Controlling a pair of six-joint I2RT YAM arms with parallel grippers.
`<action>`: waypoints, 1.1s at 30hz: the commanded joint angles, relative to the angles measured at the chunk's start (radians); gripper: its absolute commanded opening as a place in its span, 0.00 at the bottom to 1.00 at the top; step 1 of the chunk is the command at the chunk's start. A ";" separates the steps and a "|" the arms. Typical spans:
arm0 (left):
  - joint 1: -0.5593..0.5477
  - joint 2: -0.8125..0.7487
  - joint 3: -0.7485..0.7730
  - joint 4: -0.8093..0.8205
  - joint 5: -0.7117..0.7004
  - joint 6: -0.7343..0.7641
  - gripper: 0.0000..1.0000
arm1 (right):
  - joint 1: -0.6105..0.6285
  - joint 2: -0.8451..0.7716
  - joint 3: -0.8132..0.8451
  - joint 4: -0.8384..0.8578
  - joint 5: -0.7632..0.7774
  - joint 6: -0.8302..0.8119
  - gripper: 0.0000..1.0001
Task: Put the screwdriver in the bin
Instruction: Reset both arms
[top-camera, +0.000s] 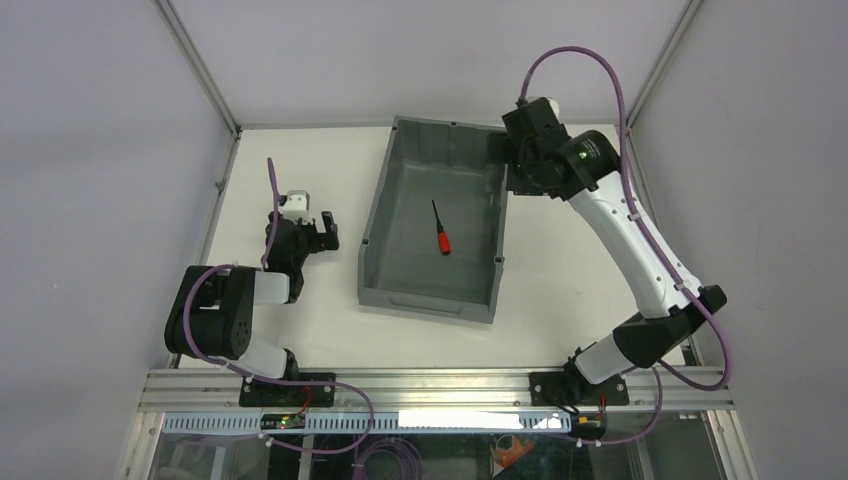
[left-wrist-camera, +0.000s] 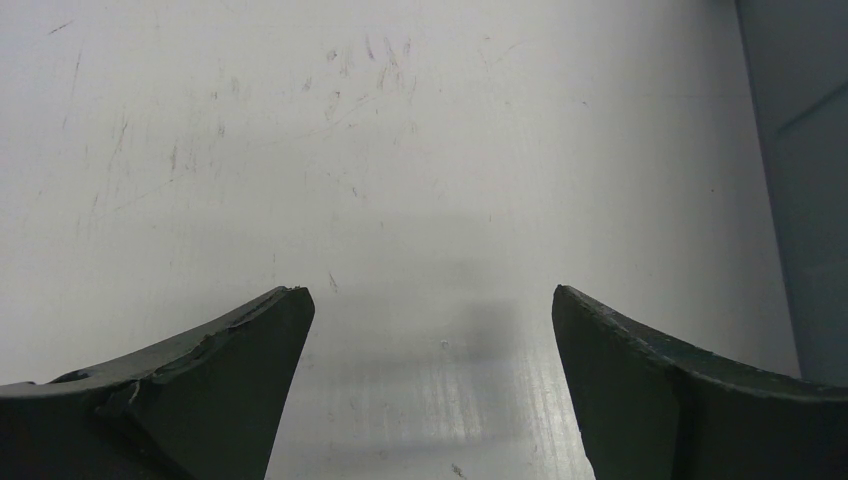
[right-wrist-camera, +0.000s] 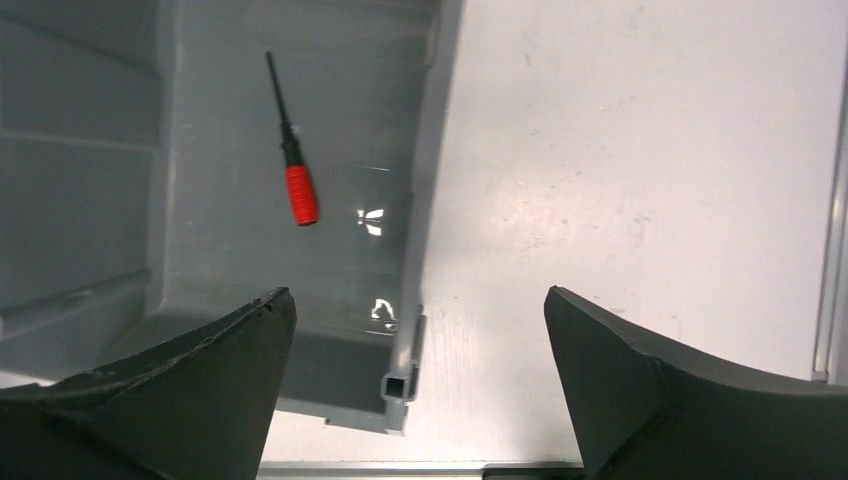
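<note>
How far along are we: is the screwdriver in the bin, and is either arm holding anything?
Done: the screwdriver lies on the floor of the bin, with no fingers touching it. In hand: nothing. The right gripper is open above the bin's side wall, and the left gripper is open over the table. Left: nothing for the placement itself, perhaps only pulling the arms back.

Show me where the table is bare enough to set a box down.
Free: the table between the bin and the right arm. Also bare: the strip from the bin's front lip to the near rail, and the far left corner beyond the left pincer. Crowded: the bin's far right corner, where the right pincer hovers.
</note>
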 joint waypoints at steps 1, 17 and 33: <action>0.005 -0.005 0.017 0.060 0.017 0.023 0.99 | -0.055 -0.090 -0.083 0.068 0.030 -0.054 0.99; 0.006 -0.006 0.017 0.060 0.017 0.023 0.99 | -0.222 -0.352 -0.561 0.297 0.026 -0.073 0.99; 0.006 -0.005 0.017 0.059 0.017 0.023 0.99 | -0.266 -0.537 -0.933 0.503 -0.008 0.001 0.99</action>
